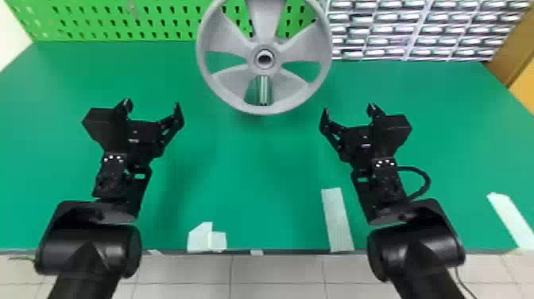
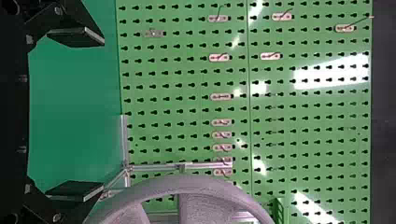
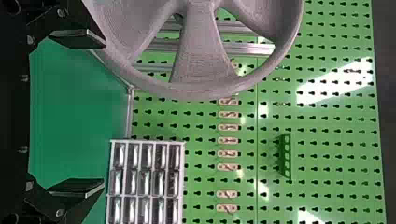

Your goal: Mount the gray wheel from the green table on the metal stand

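Observation:
On the left of the head view, my left gripper [image 1: 152, 106] is open and holds nothing; my right gripper [image 1: 349, 110] is open and empty on the other side. Between and beyond them the gray wheel [image 1: 225, 81] faces the camera at the metal stand [image 1: 264, 90], raised above the green table [image 1: 254, 171], with neither gripper touching it. The stand's bars are mostly behind the wheel. In the left wrist view, my left gripper [image 2: 88, 113] is apart from the wheel [image 2: 187, 184]; in the right wrist view, my right gripper [image 3: 88, 113] is apart from the wheel [image 3: 201, 56].
A green pegboard [image 1: 119, 20] rises along the table's back edge, with small hooks on it. To its right stands a rack of small drawers [image 1: 413, 30]. Pale tape strips [image 1: 337, 220] lie near the table's front edge.

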Available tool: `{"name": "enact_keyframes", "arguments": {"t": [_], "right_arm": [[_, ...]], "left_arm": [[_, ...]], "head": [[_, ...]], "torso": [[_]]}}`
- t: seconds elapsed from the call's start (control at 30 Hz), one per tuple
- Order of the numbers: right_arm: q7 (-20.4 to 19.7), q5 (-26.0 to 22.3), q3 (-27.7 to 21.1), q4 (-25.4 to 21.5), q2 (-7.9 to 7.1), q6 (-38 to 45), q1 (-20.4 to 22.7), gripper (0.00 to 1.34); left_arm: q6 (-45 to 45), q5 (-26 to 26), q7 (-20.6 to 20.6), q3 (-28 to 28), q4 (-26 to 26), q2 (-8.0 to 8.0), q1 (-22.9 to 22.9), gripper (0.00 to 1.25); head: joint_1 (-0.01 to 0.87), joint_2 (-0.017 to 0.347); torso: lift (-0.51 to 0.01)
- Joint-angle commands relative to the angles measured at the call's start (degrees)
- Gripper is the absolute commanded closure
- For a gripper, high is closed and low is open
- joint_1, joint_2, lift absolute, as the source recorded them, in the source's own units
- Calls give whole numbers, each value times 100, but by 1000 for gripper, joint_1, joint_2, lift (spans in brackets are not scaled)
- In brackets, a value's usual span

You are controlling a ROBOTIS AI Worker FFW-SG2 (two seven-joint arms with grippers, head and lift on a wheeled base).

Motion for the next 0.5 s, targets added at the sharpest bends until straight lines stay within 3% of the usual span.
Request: {"name": "enact_keyframes", "arguments": {"t": [0.0,0.47], "right_arm": [[0,0,3,0,2,0,-5,236],[0,9,-32,-26,2,0,13,237]], "left_arm": [[0,-9,0,-4,1,0,-16,190],[0,-35,0,-30,-8,0,-16,190]], "head": [[867,52],[867,52]], "torso": [[-100],[-100]]}}
